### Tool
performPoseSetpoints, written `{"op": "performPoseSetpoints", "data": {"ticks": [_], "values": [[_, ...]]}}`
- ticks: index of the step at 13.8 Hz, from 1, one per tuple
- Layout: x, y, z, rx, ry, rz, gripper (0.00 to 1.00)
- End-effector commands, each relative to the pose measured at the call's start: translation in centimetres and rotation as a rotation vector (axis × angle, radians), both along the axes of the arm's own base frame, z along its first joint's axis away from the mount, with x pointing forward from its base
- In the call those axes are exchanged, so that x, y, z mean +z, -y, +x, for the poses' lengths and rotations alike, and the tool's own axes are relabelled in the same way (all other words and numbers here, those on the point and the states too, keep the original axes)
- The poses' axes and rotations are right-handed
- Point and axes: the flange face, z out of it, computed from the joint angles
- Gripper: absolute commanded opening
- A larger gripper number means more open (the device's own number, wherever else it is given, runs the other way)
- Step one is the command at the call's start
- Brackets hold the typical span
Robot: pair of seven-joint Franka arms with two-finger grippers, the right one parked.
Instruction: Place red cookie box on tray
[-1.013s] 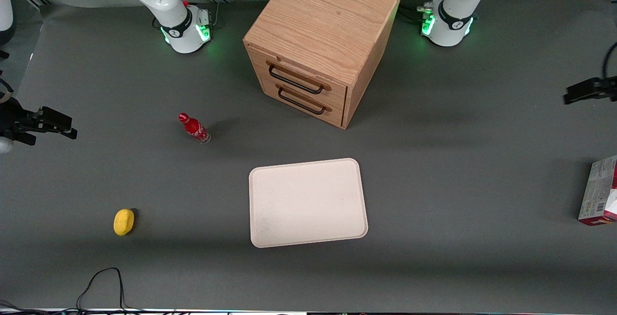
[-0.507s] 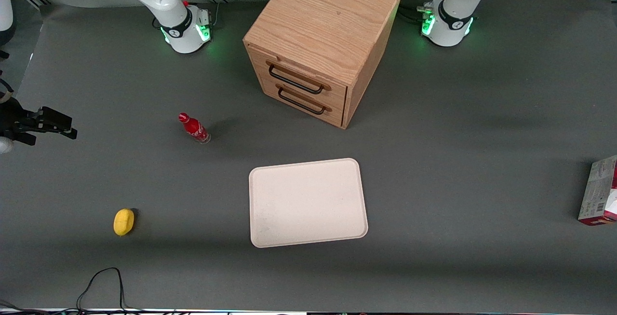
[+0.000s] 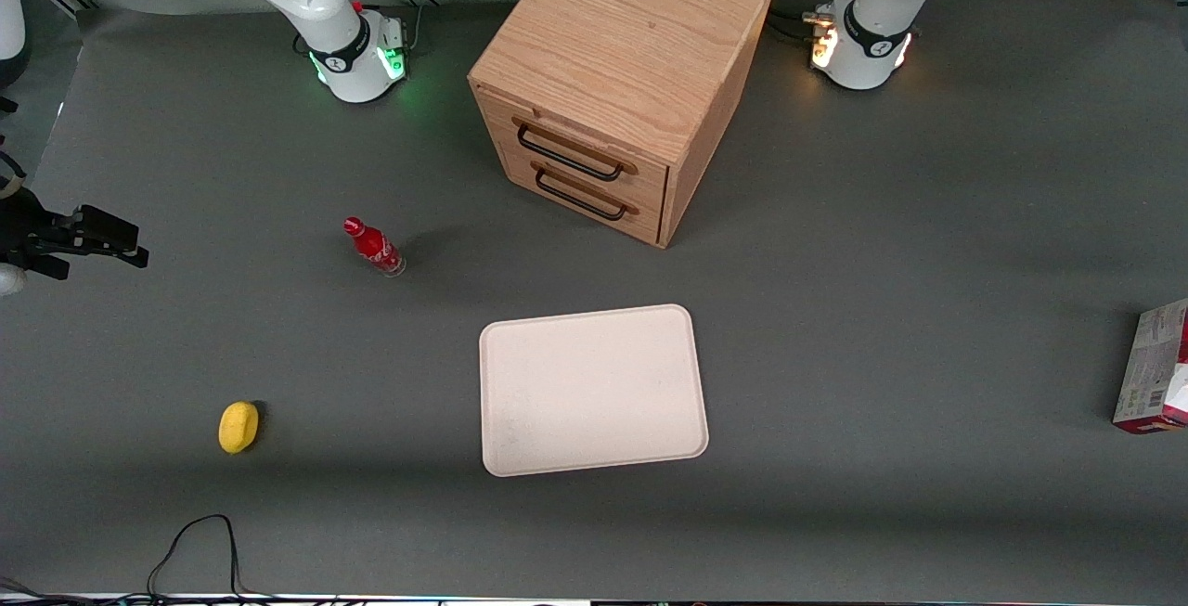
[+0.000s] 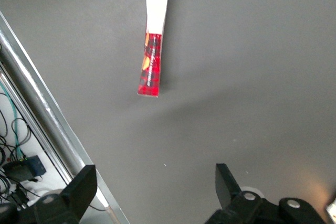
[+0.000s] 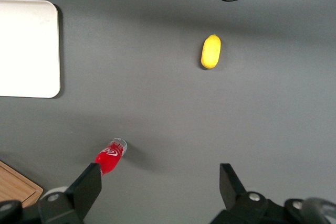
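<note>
On a dark grey worktop [image 3: 882, 328], nearest the front camera, lies a large flat cream-white rectangular tray [image 3: 592, 390] with rounded corners and a low rim, bare. A small yellow lemon-shaped object [image 3: 238, 426] sits toward the parked arm's end, with a small red bottle [image 3: 374, 247] farther from the camera. Farther still stands a wooden two-drawer cabinet [image 3: 620, 82].

The flat red cardboard cookie box [image 3: 1155, 369], with a pale printed panel, stands on a narrow edge at the working arm's end of the worktop, well apart from the tray and cut off by the front view's edge.

The left arm's claw [image 4: 157, 195] hangs high above the worktop, pointing straight down, its fingers spread wide and empty; in the wrist view the box lies at twelve o'clock from it.

The box looks light, stiff yet crushable, and likely to tip. Taking it across its thin width near mid-length seems soundest.
</note>
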Motion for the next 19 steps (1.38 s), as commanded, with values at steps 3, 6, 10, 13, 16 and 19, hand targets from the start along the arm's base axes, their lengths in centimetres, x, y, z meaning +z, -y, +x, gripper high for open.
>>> {"op": "performPoseSetpoints", "data": {"ticks": [3,6,10,13,16,19], "values": [[-8.2,0.4,2.9,-0.077,0.040,0.031,1.00],[-16.0,0.3,5.1,-0.110,0.056,0.026,1.00],[-24.2,1.7,8.1,-0.186,0.115,0.042,1.00],[-27.6,2.7,9.0,-0.209,0.135,0.041,1.00],[-28.2,2.5,8.9,-0.206,0.135,0.038,1.00],[-28.5,1.8,8.4,-0.194,0.126,0.033,1.00]]}}
